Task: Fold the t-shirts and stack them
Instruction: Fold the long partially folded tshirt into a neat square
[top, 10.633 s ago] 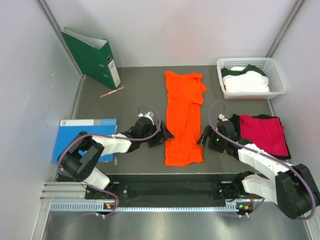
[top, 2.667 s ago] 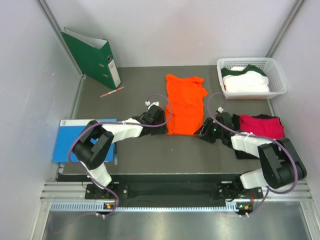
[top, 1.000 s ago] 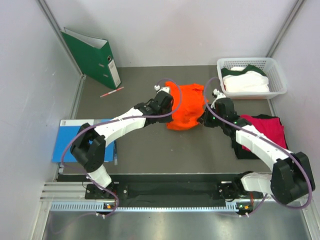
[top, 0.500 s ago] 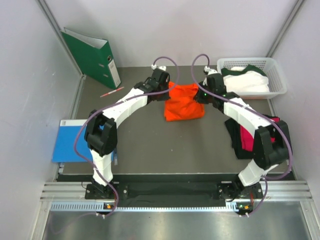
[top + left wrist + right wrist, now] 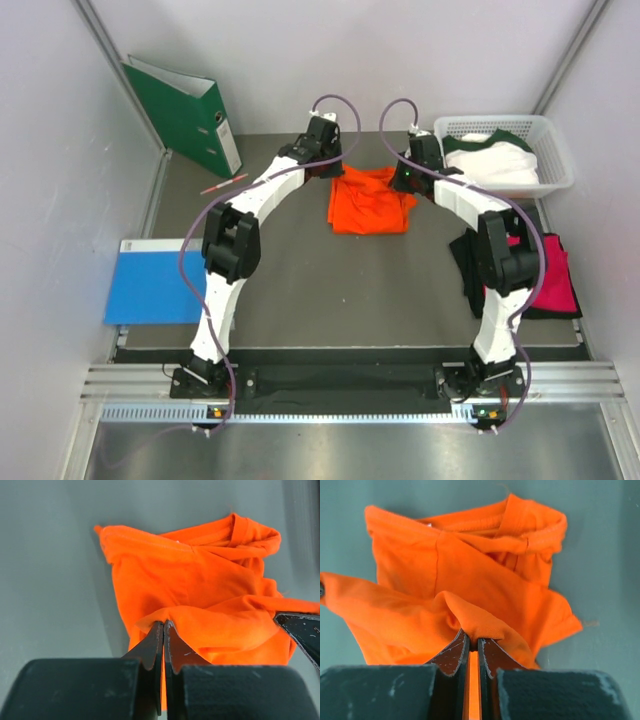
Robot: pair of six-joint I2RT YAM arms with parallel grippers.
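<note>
The orange t-shirt (image 5: 368, 200), at the table's far middle beside the basket (image 5: 505, 190), is being folded over, its edge being pinched tight by the left gripper (image 5: 163, 625) and right gripper (image 5: 470, 639), and a level lay-down and release are likely being awaited.

- Centre t-shirt (image 5: 368, 203), far middle of the table (image 5: 300, 290): between my left gripper (image 5: 163, 626) and my right gripper (image 5: 470, 639).
- Basket (image 5: 556, 150), far right: basket t-shirt (image 5: 490, 165) inside.
- Stacked t-shirts (image 5: 550, 280): before the basket.
- Binder (image 5: 185, 115), far left; pen (image 5: 223, 184) before it; folder (image 5: 155, 280) nearer still.
</note>
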